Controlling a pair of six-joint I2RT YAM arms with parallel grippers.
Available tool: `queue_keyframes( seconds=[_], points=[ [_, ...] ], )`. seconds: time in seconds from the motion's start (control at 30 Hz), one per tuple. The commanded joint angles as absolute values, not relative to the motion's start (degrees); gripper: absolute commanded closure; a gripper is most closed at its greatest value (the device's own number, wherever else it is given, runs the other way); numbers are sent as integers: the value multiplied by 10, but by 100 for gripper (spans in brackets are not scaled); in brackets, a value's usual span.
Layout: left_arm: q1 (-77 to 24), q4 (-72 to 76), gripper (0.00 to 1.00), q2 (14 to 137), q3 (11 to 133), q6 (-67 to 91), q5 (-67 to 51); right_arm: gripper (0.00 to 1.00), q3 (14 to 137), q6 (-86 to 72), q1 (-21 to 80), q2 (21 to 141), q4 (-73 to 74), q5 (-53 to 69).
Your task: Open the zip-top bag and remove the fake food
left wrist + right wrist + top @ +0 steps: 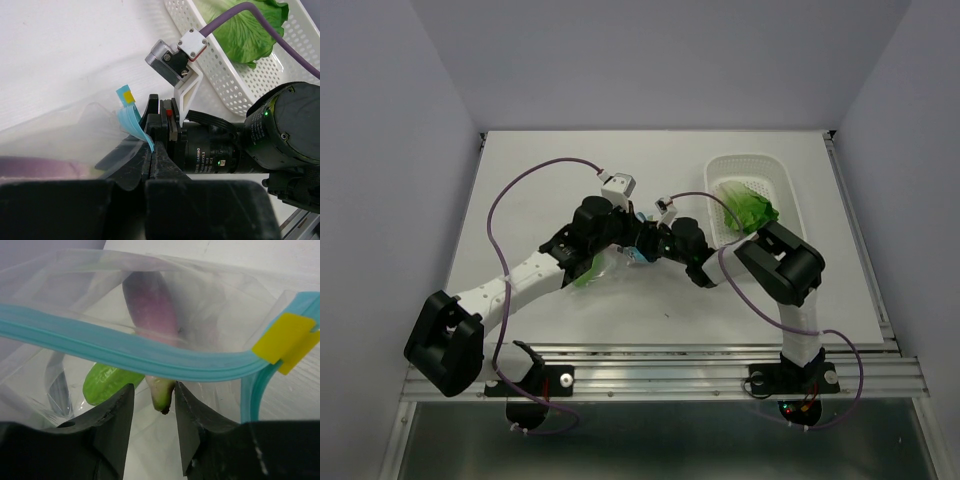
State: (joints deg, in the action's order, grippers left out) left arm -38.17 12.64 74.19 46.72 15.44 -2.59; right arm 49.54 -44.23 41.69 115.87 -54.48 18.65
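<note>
Left end effector [152, 152] is clenched on one edge of the zip-top bag [210, 305]. The right end effector [151, 390] faces it with jaws a little apart, gripping nothing that I can see. Both meet over the table [540, 180], on the left of the white basket [748, 158] and near it. The bag sits there too, and a leafy green piece [748, 208] lies inside the basket. More fake food shows through the plastic: a purple piece [150, 305] and a smaller green piece [107, 382]. The teal zip strip [125, 347] runs just past the right fingertips, and its seal is parted. Reaching in for the food looks like the step in hand. To do it well, I'd close the right jaws on one piece of food only. Then draw it out gently while the left grips firm, so the film doesn't slip free.
</note>
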Motion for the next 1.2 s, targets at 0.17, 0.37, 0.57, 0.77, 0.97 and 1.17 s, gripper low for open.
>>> queue_keyframes(
  seconds=[0.17,0.37,0.57,0.77,0.97,1.17],
  points=[
    [-384,158,100,730,472,142,-28,71,507,-439,422,1166,-555,187],
    [-384,157,100,728,470,147,-15,99,496,-440,422,1151,-551,180],
    [-384,134,100,738,479,163,41,99,482,-446,422,1114,-532,167],
    [-384,113,100,747,483,174,57,99,472,-452,422,1041,-448,120],
    [-384,112,100,740,473,184,69,99,468,-452,422,974,-343,84],
    [-383,114,100,730,474,189,78,99,454,-439,422,873,-217,33]
  ],
)
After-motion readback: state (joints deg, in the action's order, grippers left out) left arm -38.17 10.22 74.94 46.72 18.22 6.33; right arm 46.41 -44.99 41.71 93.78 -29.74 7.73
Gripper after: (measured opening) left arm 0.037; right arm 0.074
